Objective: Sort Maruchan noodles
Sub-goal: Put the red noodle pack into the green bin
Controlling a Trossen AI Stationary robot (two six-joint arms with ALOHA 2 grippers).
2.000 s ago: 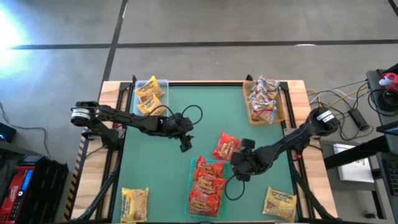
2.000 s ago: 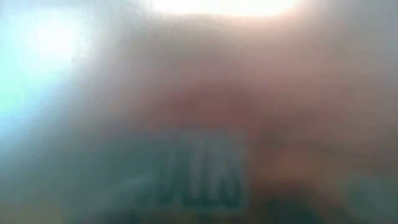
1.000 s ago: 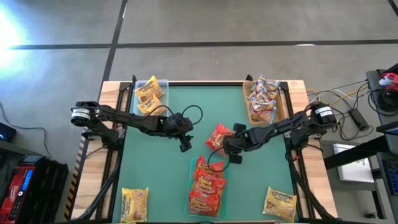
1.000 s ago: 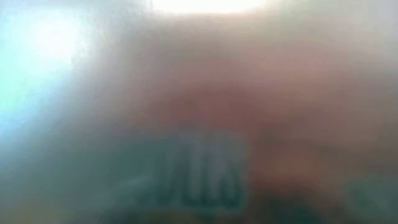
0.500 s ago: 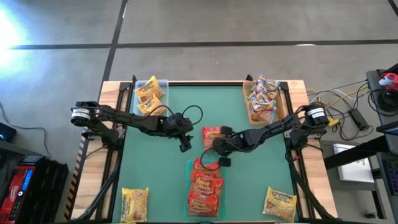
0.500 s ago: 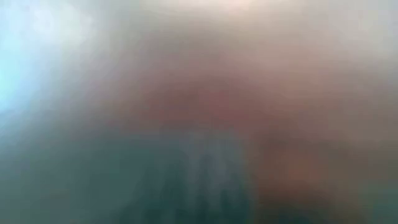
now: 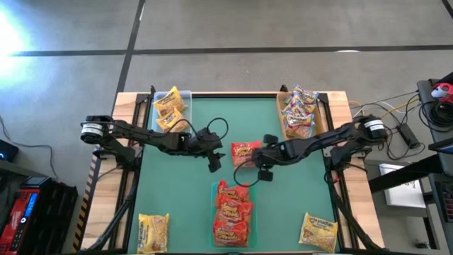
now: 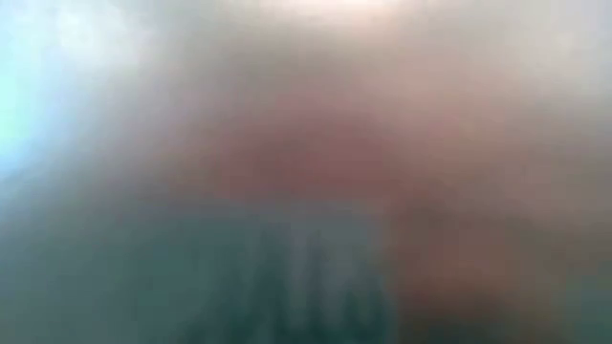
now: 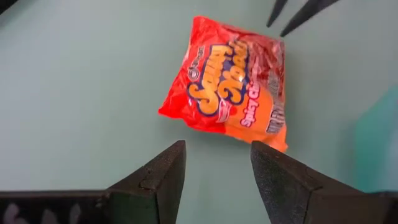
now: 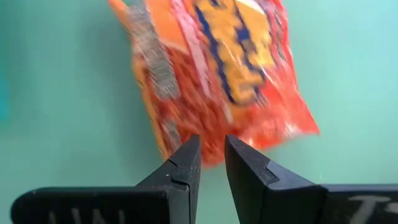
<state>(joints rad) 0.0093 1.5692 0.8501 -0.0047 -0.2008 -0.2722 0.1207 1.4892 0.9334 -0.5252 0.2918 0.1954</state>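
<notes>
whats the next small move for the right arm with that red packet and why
Probably take hold of it. The right gripper's slightly parted fingers are at the red packet's edge at mid-table, not pinching it, while the left gripper's open fingers point at it, apart.

red-orange noodle packet: crinkly plastic film, glossy, catching glints along its creases.
yellow packets: the same shiny, wrinkled plastic wrap.
table mat: green, smooth, matt.
table frame: pale wood, unpolished.
left gripper fingers: dark, matt, hard plastic by the look.
right gripper fingers: dark, matt, smooth-faced.
floor: grey concrete, dull sheen.
</notes>
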